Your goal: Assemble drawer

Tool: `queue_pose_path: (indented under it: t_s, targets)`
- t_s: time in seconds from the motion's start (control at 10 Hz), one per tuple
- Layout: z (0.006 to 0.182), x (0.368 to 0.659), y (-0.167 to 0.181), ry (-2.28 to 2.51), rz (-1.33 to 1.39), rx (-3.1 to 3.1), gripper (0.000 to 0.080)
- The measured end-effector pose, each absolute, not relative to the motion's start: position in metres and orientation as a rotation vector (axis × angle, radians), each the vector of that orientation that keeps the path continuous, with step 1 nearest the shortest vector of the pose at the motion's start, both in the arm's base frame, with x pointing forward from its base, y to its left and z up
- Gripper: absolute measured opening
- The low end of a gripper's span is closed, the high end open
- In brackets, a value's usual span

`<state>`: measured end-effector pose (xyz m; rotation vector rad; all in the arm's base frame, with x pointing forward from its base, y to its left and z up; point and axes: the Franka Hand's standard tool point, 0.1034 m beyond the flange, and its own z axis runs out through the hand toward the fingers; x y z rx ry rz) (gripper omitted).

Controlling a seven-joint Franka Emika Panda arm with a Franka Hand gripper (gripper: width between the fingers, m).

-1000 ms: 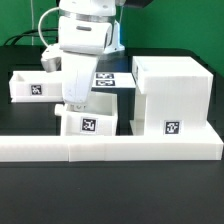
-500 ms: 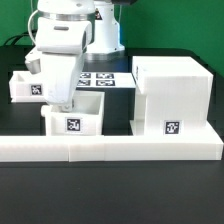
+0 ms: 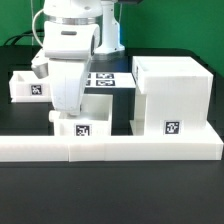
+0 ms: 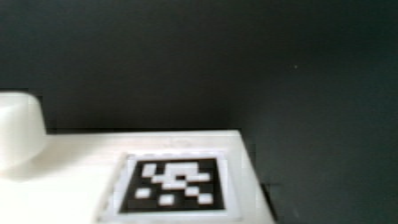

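Observation:
The tall white drawer case [image 3: 172, 92] with a square tag stands at the exterior view's right, against the border wall. One small tagged tray [image 3: 86, 128] sits left of the case, at the wall. My gripper [image 3: 72, 108] reaches down onto that tray's rear left part and appears shut on it; the fingertips are hidden by the hand. A second tagged tray [image 3: 26, 88] lies at the far left. The wrist view shows the tray's tag [image 4: 178, 185] on a white face and a round white knob [image 4: 15, 140]; no fingers show there.
The long low white border wall [image 3: 110, 148] runs along the front. The marker board [image 3: 106, 79] lies behind the arm on the black table. A narrow gap separates the held tray from the case.
The tray went with my gripper: tilted one second ago, shifted to the exterior view's left, now back to the right and level at the border wall.

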<state>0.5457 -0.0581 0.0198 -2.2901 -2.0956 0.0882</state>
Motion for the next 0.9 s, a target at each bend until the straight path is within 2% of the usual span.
queue_pose_path:
  t_s: [0.2,0.4,0.9]
  targets:
    - [0.017,0.546,-0.055,-2.107,0.061,-2.302,0.0042]
    - [0.015,0.552,-0.037,-2.105,0.024,-2.310,0.0042]
    - [0.011,0.550,-0.029,-2.081,-0.021,-2.362,0.0042]
